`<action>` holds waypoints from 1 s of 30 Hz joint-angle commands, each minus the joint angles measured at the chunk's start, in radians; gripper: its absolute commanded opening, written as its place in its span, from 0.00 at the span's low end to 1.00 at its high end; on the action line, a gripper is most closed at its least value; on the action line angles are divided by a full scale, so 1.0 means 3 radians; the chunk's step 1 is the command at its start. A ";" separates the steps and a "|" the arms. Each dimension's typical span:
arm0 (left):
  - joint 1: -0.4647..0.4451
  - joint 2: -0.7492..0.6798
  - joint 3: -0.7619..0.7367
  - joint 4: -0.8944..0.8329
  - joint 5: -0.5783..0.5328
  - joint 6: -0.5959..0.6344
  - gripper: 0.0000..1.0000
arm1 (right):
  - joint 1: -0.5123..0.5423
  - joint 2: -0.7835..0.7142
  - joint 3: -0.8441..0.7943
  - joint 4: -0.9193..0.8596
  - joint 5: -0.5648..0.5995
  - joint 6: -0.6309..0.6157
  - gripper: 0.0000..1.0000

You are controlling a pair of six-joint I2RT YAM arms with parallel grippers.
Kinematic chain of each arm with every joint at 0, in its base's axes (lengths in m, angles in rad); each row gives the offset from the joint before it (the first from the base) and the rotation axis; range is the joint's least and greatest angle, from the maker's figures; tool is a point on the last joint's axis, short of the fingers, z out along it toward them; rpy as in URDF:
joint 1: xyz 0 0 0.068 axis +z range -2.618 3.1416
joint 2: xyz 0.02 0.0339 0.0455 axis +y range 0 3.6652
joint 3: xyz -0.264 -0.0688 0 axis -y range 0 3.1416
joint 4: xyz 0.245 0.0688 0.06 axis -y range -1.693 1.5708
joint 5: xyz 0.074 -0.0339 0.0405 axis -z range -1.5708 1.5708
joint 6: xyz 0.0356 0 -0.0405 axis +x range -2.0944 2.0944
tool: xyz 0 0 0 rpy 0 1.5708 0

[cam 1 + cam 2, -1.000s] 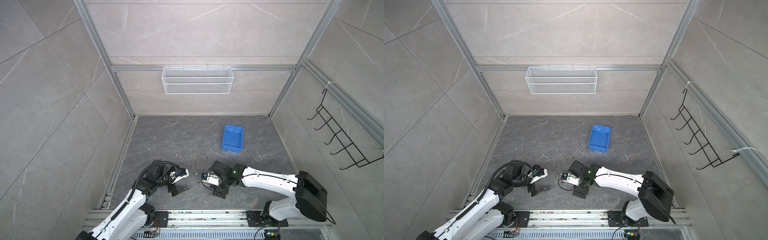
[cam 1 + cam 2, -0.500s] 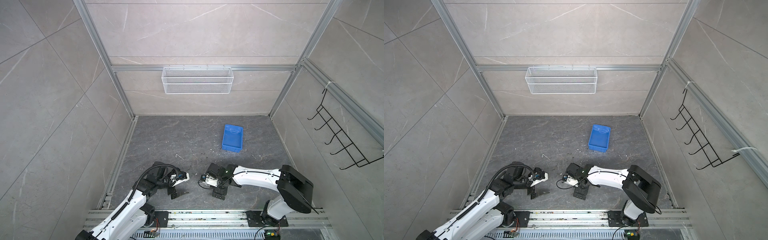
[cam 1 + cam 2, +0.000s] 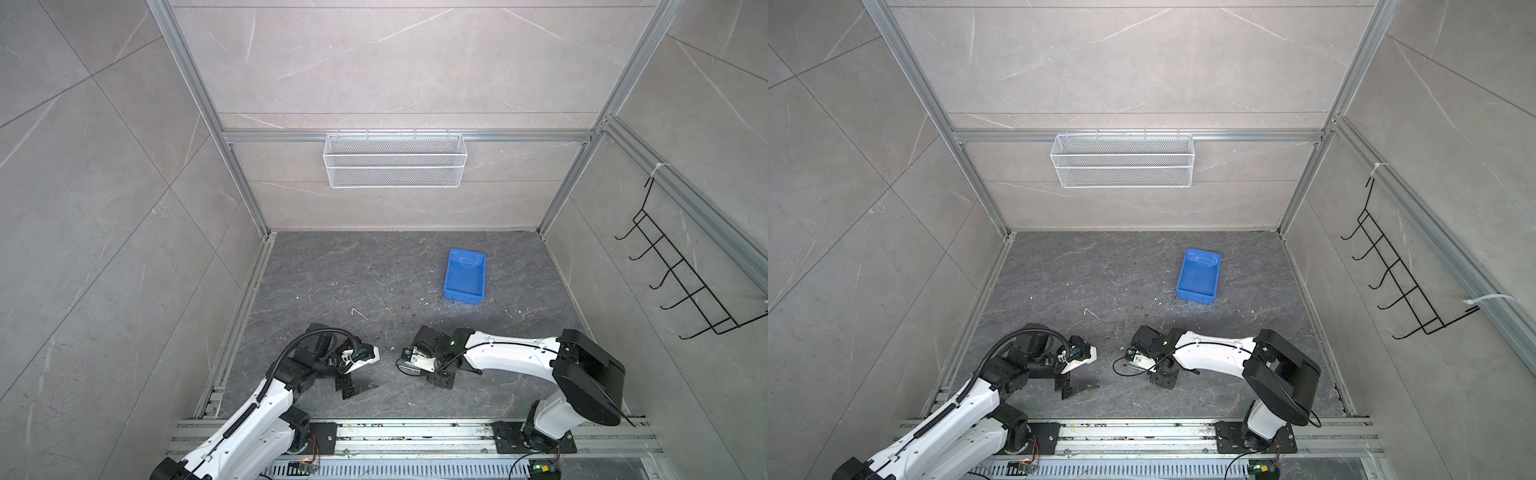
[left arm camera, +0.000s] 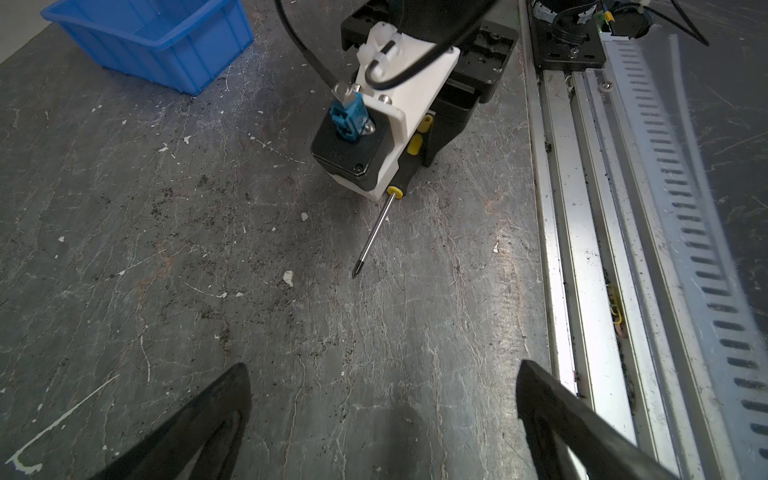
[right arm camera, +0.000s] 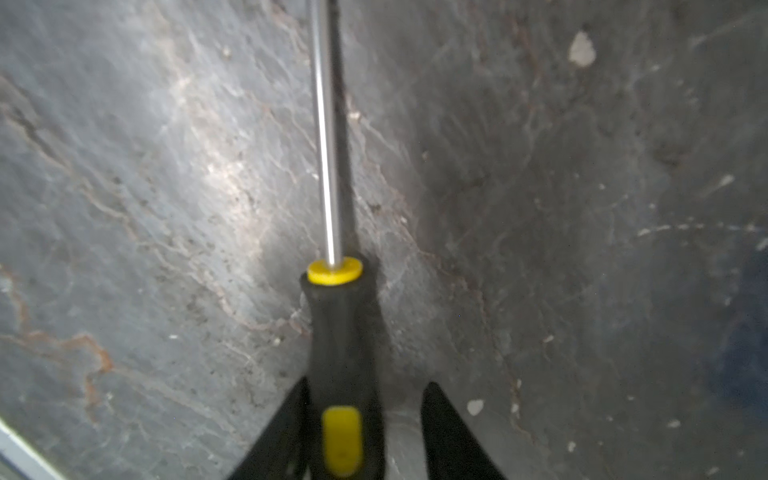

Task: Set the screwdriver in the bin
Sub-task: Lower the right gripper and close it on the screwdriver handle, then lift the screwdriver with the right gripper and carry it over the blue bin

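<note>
Though wide a second ago, right pincer (image 5: 368,384) narrower around screwdriver (image 5: 338,332) handle.

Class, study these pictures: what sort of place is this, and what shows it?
Most likely a robot test cell: left arm and right arm bolted to a metal rail, bare tile-look panels in aluminium framing, and only a few props, like the blue bin.

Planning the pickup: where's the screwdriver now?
In the left wrist view the screwdriver lies on the tabletop, handle straddled by the right gripper, shaft pointing toward the left gripper, near the front rail.
</note>
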 commanded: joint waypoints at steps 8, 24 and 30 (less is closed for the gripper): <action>-0.0029 -0.0019 0.0001 0.0009 0.0026 0.0075 1.00 | 0.0003 -0.0013 0.0007 0.0023 0.0123 0.0057 0.07; -0.0031 0.0035 0.0051 0.0243 -0.0092 -0.0016 1.00 | -0.0012 -0.0379 -0.0064 0.0108 0.0268 0.0352 0.00; -0.0037 0.0071 0.0159 0.0372 -0.0207 -0.0158 1.00 | -0.0123 -0.0577 -0.0054 0.0213 0.0361 0.0621 0.00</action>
